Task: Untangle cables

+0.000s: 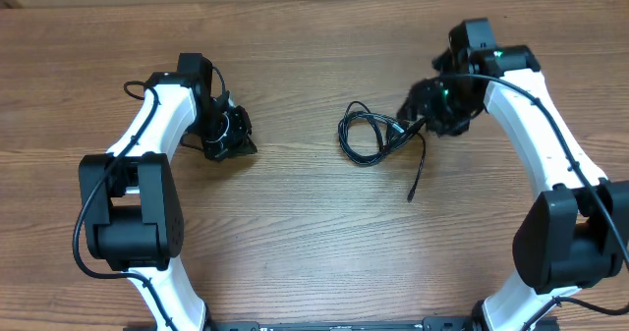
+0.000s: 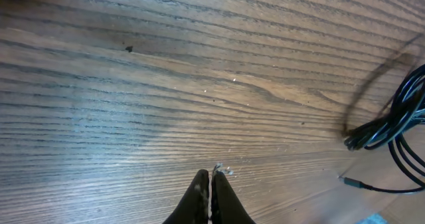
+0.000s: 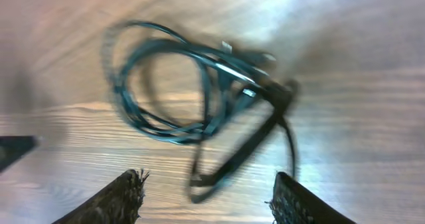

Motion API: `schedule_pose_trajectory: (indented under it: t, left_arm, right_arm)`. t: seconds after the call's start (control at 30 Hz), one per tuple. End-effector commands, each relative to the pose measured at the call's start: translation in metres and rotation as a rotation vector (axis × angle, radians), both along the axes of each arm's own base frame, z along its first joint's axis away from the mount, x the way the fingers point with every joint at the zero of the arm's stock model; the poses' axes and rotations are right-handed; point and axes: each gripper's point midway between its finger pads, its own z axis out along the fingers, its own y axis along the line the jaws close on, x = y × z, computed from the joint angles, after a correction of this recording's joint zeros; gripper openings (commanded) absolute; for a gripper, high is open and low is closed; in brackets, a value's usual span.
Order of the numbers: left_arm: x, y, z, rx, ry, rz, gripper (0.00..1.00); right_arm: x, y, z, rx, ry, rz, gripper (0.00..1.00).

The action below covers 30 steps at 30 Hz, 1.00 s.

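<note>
All I have beneath me is a coiled black cable and the table (image 1: 314, 262), a brown wood-grain top that fills each view from edge to edge. From overhead its grain runs side to side in long streaks, darker bands mixed with paler ones, under soft, even light. Through my left wrist a dull pale sheen spreads over the left of the surface, with one dark speck (image 2: 128, 49) and a few pale flecks (image 2: 234, 80) on it. Through my right wrist the wood is blurred, glaring whitish toward the upper right.
</note>
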Motion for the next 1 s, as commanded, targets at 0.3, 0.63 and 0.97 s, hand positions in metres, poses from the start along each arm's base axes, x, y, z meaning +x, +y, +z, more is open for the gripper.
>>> schedule_pose_trajectory:
  t: [0.3, 0.63, 0.97]
  left_arm:
    - [0.000, -0.002, 0.000, 0.008, -0.015, -0.030, 0.05]
    - [-0.004, -0.027, 0.002, -0.014, -0.023, -0.090, 0.07]
    - [-0.005, -0.035, 0.001, 0.000, -0.032, -0.119, 0.07]
  right_arm:
    - [0.024, 0.080, 0.002, -0.040, -0.156, -0.075, 0.58]
    - [0.037, 0.095, -0.064, -0.027, -0.043, -0.192, 0.51]
    - [0.046, 0.103, -0.079, 0.005, -0.033, -0.238, 0.46]
